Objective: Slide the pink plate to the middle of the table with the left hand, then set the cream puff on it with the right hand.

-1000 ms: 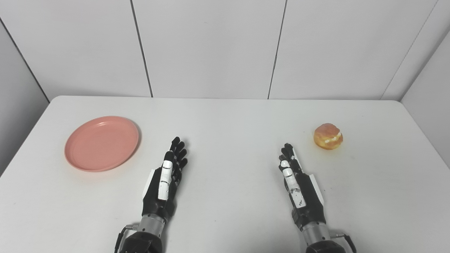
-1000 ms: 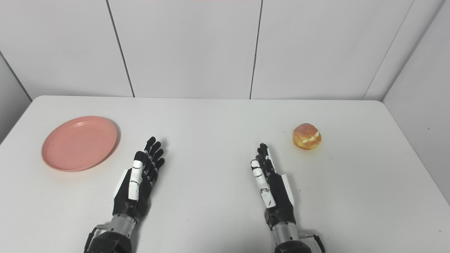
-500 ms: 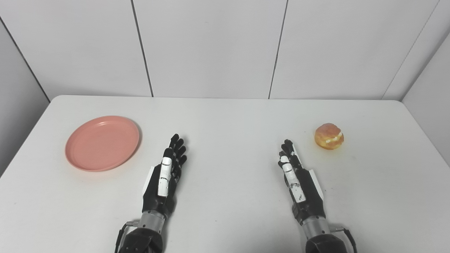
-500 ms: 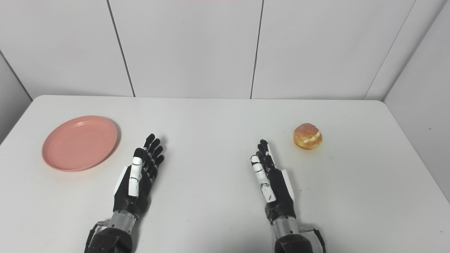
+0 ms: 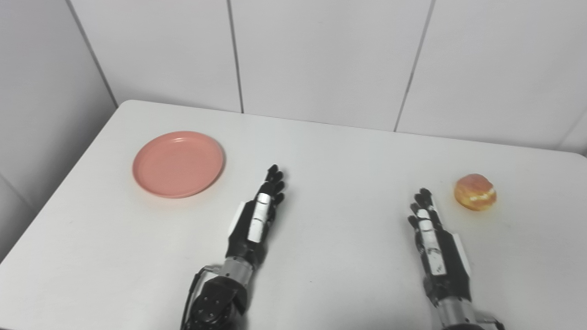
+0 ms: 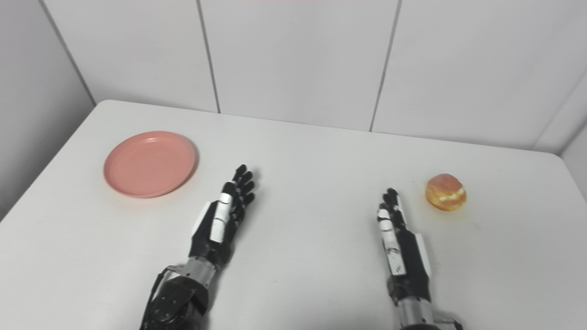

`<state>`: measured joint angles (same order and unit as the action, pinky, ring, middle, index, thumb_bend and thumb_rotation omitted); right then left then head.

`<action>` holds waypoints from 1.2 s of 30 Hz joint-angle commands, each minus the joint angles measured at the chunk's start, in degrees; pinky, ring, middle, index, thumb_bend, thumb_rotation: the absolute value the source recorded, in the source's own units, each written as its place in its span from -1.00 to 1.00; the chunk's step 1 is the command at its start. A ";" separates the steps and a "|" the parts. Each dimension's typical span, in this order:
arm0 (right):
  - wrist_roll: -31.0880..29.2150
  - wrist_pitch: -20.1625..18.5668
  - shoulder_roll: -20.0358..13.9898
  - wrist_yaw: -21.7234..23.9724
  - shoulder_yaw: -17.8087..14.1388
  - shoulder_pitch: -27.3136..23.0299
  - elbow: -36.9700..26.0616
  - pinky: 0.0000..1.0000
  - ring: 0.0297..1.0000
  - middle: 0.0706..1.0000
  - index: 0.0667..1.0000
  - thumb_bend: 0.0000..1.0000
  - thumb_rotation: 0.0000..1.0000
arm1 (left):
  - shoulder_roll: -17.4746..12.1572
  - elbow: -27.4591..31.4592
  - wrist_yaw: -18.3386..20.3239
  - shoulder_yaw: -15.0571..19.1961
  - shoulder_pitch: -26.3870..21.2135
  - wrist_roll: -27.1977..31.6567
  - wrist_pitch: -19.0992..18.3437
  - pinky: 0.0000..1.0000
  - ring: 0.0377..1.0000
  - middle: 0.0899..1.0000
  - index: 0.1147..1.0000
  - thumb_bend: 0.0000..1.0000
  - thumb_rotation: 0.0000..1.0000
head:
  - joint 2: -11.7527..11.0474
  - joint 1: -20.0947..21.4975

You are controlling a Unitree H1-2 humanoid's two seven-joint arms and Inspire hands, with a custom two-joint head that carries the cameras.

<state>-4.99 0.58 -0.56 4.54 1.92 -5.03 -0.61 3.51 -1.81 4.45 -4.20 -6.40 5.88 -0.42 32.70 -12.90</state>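
Pink and glossy, the round plate [image 5: 178, 163] is lying empty on the white table [image 5: 339, 151], far left in the left eye view. The left hand [image 5: 255, 223] is resting flat, fingers stretched and holding nothing, near the plate but apart.

In the right eye view, the golden cream puff [image 6: 445, 192], cream showing in its split, is sitting far right. The right hand [image 6: 402, 245] is lying outstretched and empty nearby, not touching it.

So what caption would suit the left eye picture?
Both open hands, left hand and right hand, wait between pink plate and cream puff.
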 commanded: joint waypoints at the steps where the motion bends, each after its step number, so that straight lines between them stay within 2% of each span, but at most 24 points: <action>1: -1.08 3.59 -1.12 1.16 -0.76 -0.66 -0.14 1.00 1.00 1.00 1.00 0.08 0.82 | 1.68 -2.03 -1.16 -0.83 0.51 -1.75 1.50 1.00 1.00 1.00 0.93 0.23 1.00 | 0.03 0.02; 7: -4.79 4.18 -1.57 3.24 -2.03 -1.42 2.75 1.00 1.00 1.00 1.00 0.20 0.72 | 4.15 -5.28 -2.92 -0.84 -0.36 -3.46 5.46 1.00 1.00 1.00 0.91 0.09 1.00 | -1.49 -1.88; 11: -4.92 4.19 -1.46 2.98 -2.22 -1.33 3.06 1.00 1.00 1.00 1.00 0.20 0.66 | 4.23 -5.47 -3.78 -0.67 -0.46 -4.20 5.48 1.00 1.00 1.00 0.90 0.05 1.00 | -2.04 -1.91; 15: -4.53 5.17 -1.48 2.90 -2.17 -1.66 3.98 1.00 1.00 1.00 1.00 0.16 0.67 | 3.71 -5.76 -3.87 -0.01 -1.27 -3.94 4.33 1.00 1.00 1.00 0.91 0.14 1.00 | -2.58 -1.66; 21: -4.19 5.70 -1.82 3.10 -1.94 -1.55 4.25 1.00 1.00 1.00 1.00 0.16 0.67 | 3.01 -7.58 -3.67 1.73 -3.22 -2.68 6.42 1.00 1.00 1.00 0.94 0.23 1.00 | -2.72 -1.09; 25: -3.83 6.21 -1.89 3.09 -1.80 -1.37 3.99 1.00 1.00 1.00 1.00 0.11 0.70 | 2.53 -6.73 -2.91 3.80 -4.79 0.37 5.19 1.00 1.00 0.99 0.92 0.33 1.00 | -2.72 -1.09; 31: -3.91 5.80 -1.64 2.87 -2.01 -1.49 3.75 1.00 1.00 1.00 1.00 0.12 0.67 | 1.85 -5.56 -4.34 6.41 -6.97 0.83 6.68 0.96 0.94 0.92 0.85 0.38 1.00 | -2.47 -1.21; 36: -3.93 5.79 -1.54 2.88 -2.04 -1.67 4.07 1.00 1.00 1.00 1.00 0.15 0.66 | 0.75 -5.16 -4.90 8.11 -9.00 1.23 7.67 0.97 0.96 0.94 0.89 0.39 1.00 | -2.40 -1.20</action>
<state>-8.82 4.65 -1.97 7.27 0.27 -6.37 3.49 4.43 -8.49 0.02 3.74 -12.49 6.64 5.22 30.23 -14.15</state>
